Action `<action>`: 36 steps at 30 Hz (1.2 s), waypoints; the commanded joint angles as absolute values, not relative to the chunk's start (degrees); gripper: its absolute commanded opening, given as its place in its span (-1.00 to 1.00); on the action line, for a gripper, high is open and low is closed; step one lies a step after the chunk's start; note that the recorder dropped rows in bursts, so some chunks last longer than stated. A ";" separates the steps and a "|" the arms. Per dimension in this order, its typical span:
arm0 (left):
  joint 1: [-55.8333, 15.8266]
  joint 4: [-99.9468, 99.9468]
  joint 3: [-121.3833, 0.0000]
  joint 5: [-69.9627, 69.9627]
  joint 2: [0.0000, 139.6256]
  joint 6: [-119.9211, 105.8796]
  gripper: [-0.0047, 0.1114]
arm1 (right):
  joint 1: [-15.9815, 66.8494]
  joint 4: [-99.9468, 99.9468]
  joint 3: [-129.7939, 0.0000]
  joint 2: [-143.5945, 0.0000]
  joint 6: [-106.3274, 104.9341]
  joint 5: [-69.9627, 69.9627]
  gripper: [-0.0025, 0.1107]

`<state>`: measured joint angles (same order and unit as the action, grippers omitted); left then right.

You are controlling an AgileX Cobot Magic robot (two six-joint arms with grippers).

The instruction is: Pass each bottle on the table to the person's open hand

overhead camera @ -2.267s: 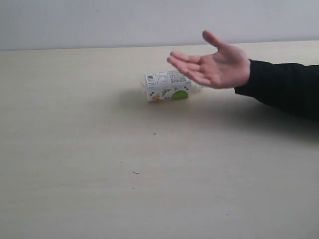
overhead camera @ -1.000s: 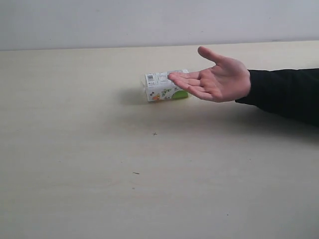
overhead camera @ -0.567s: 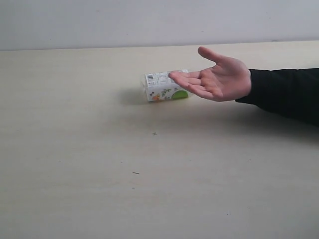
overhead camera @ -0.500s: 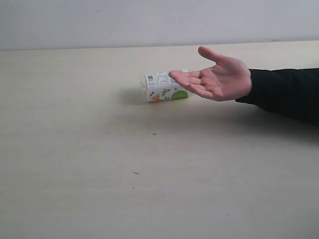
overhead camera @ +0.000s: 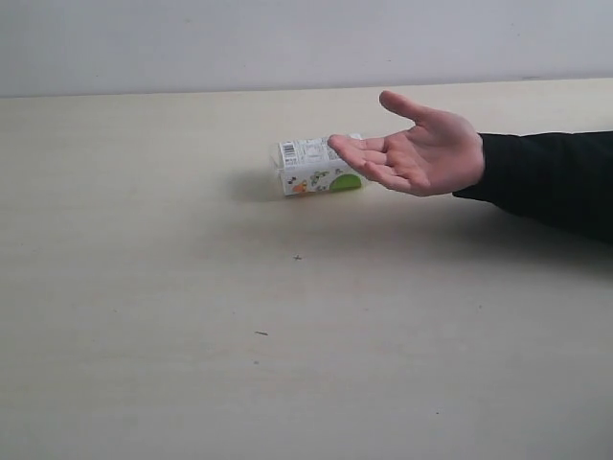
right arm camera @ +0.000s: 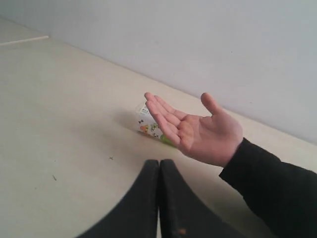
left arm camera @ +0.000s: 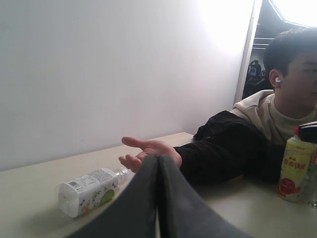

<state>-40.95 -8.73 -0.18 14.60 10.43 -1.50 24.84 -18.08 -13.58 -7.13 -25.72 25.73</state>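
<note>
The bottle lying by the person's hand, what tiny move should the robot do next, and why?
Probably open the left gripper and reach toward the green-and-white labelled bottle. It lies on its side on the table, the open hand waits empty near it, and the left gripper is shut, holding nothing. The person's arm fills the right side, so the left looks freer.

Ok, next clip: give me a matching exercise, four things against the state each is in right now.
Things:
1. green-and-white-labelled bottle
2. yellow bottle
3. person's hand
4. left end effector

States:
A. shut, holding nothing
B. open, palm up
C. lying on its side
D. standing upright

Pairs: 1-C, 2-D, 3-B, 4-A
</note>
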 commanded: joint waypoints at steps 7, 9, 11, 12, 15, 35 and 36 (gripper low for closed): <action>-41.28 -9.01 0.00 14.73 10.03 -1.33 -0.92 | 24.66 -22.09 -10.45 -7.33 -25.28 23.73 -0.96; -41.28 -9.01 0.00 14.73 10.03 -1.33 -0.92 | 24.66 -22.09 -10.45 -7.33 -25.28 23.73 -0.96; -41.28 -9.01 0.00 14.73 10.03 -1.33 -0.92 | 24.66 -22.09 -10.45 -7.33 -25.28 23.73 -0.96; -41.28 -9.01 0.00 14.73 10.03 -1.33 -0.92 | 24.66 -22.09 -10.45 -7.33 -25.28 23.73 -0.96; -41.28 -9.01 0.00 14.73 10.03 -1.33 -0.92 | 24.66 -22.09 -10.45 -7.33 -25.28 23.73 -0.96; -41.28 -9.01 0.00 15.15 10.03 -1.23 -0.92 | 24.66 -22.21 -10.45 -7.33 -25.28 23.09 -0.96; -41.28 -9.01 0.00 15.54 10.03 -1.23 -0.92 | 24.66 -22.21 -10.45 -7.33 -25.28 23.09 -0.96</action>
<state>-40.95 -8.73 -0.18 14.60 10.43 -1.50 24.84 -21.92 -10.64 -7.13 -25.37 23.96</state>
